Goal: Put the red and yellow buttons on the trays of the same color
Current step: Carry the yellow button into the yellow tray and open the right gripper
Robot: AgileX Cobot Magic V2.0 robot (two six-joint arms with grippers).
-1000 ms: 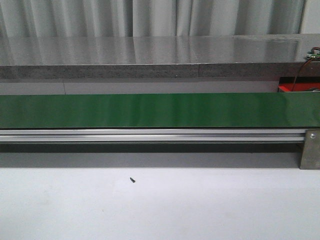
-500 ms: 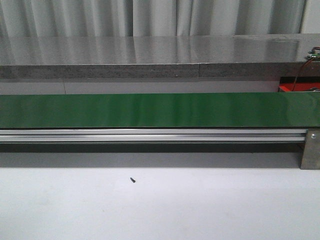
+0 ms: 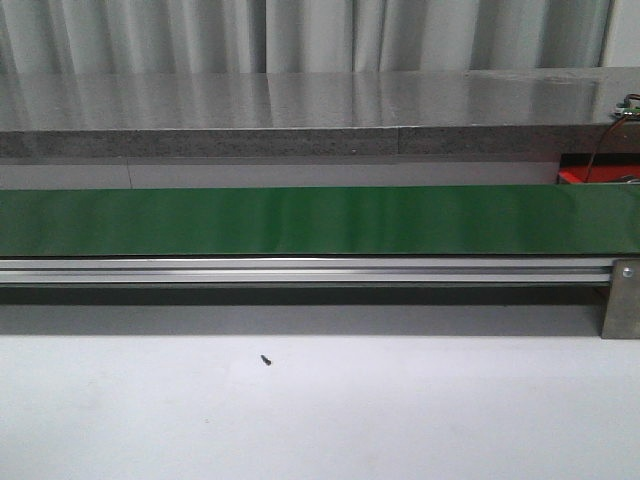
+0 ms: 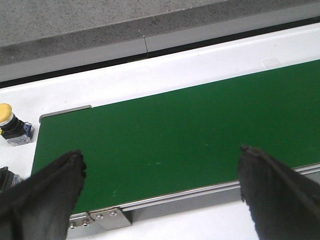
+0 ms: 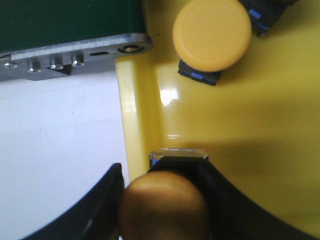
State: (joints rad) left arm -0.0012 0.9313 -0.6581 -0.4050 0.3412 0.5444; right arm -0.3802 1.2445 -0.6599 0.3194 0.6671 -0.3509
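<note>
Right wrist view: right end effector [image 5: 162,210] grips unmarked yellow button [image 5: 164,209] over yellow tray [image 5: 250,130].

A white tabletop [image 3: 400,420] carries a long green conveyor belt [image 3: 300,220] on a silver aluminium rail [image 3: 300,271], running left to right across the front view, with a metal bracket [image 3: 620,300] at its right end. A tiny dark screw-like speck [image 3: 265,360] lies on the white surface just in front of the rail. Beyond the belt's end in the left wrist view, a yellow-capped push button with a black and blue base [image 4: 12,125] sits on the white surface. A glossy yellow plastic tray [image 5: 260,130] rests beside the belt's end bracket, holding another yellow-capped button [image 5: 212,34].
</note>
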